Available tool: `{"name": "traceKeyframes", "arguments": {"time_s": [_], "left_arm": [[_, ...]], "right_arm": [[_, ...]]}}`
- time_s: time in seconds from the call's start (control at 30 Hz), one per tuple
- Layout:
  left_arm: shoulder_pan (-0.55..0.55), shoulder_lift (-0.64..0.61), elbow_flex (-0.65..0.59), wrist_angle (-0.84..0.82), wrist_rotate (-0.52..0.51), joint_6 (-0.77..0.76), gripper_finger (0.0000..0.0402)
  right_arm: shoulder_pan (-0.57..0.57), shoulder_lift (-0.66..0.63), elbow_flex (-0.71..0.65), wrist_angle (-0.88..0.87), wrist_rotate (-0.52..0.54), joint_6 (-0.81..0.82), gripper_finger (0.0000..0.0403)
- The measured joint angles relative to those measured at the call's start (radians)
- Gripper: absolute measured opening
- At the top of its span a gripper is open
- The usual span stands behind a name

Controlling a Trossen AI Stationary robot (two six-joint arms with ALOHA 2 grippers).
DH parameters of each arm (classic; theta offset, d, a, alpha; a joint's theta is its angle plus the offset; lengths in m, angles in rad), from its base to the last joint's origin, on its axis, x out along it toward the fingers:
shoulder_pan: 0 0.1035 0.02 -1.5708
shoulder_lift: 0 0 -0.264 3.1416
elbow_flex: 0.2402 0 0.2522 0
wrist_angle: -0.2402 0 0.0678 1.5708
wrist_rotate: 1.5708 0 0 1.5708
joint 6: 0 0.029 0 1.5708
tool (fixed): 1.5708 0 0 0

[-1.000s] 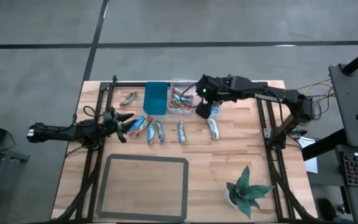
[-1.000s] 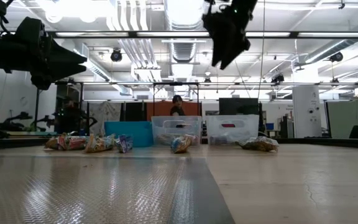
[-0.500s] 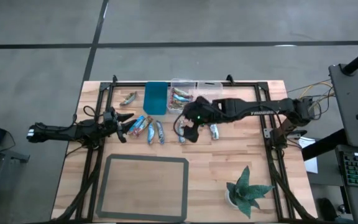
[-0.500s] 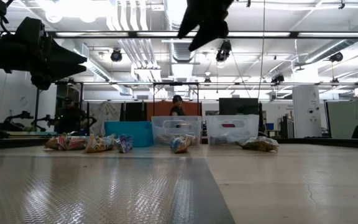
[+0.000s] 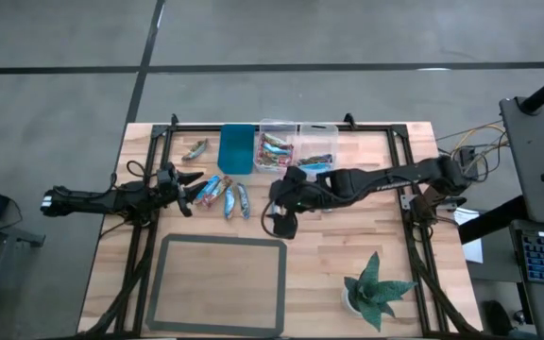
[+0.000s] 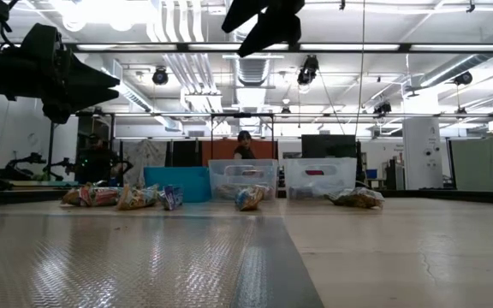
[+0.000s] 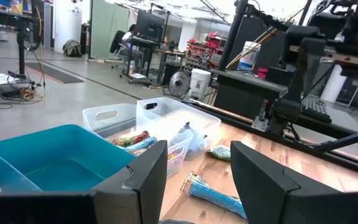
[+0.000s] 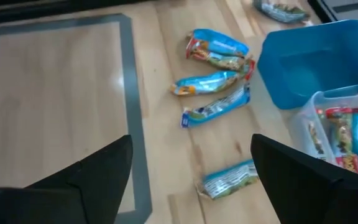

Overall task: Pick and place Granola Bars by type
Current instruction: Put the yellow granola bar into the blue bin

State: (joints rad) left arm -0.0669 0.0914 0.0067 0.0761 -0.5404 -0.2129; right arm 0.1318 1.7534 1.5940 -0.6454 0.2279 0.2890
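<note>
A: Where is the right tool [image 5: 284, 224]?

B: Over the middle of the tabletop [image 5: 348, 246], above the far edge of the grey mat [image 5: 223, 283]. Its fingers [image 8: 98, 171] stand wide apart with nothing between them.

A: And the left tool [image 5: 189, 194]?

B: Near the tabletop's left edge, pointing at the bars [image 5: 219, 195]. Its fingers [image 7: 145, 177] are parted, and nothing shows between them.

A: Where do the bars lie?

B: A cluster of blue ones sits just beside the left tool. In the right wrist view another blue bar [image 8: 227, 178] lies alone close to the right tool. A single bar [image 5: 194, 149] lies toward the far left corner.

A: The bins?

B: Three in a row at the far edge: a teal bin [image 5: 236, 149], then two clear bins. The clear bin [image 5: 275, 151] beside the teal one holds reddish bars; the other clear bin [image 5: 317, 149] holds a few bars too.

A: Anything else?

B: A plant [image 5: 378, 291] near the near right corner.
</note>
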Motion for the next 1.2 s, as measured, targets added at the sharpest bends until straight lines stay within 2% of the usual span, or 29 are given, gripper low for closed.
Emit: {"name": "traceKeyframes", "arguments": {"time_s": [0.8, 0.9, 1.0, 1.13, 1.2], "left_arm": [[0.000, 0.000, 0.000, 0.000, 0.000, 0.000, 0.0159], [0.000, 0.000, 0.000, 0.000, 0.000, 0.000, 0.0159], [0.000, 0.000, 0.000, 0.000, 0.000, 0.000, 0.0158], [0.000, 0.000, 0.000, 0.000, 0.000, 0.000, 0.0159], [0.000, 0.000, 0.000, 0.000, 0.000, 0.000, 0.0159]], "right_arm": [[0.012, 0.011, -0.002, 0.001, 0.002, 0.000, 0.0305], [0.011, 0.011, -0.002, -0.002, 0.011, 0.046, 0.0306], [-0.001, 0.010, -0.002, -0.037, 0.070, 0.155, 0.0306], [-0.026, 0.010, -0.011, -0.205, 0.231, 0.369, 0.0311], [-0.036, 0.010, -0.020, -0.283, 0.277, 0.438, 0.0314]]}}
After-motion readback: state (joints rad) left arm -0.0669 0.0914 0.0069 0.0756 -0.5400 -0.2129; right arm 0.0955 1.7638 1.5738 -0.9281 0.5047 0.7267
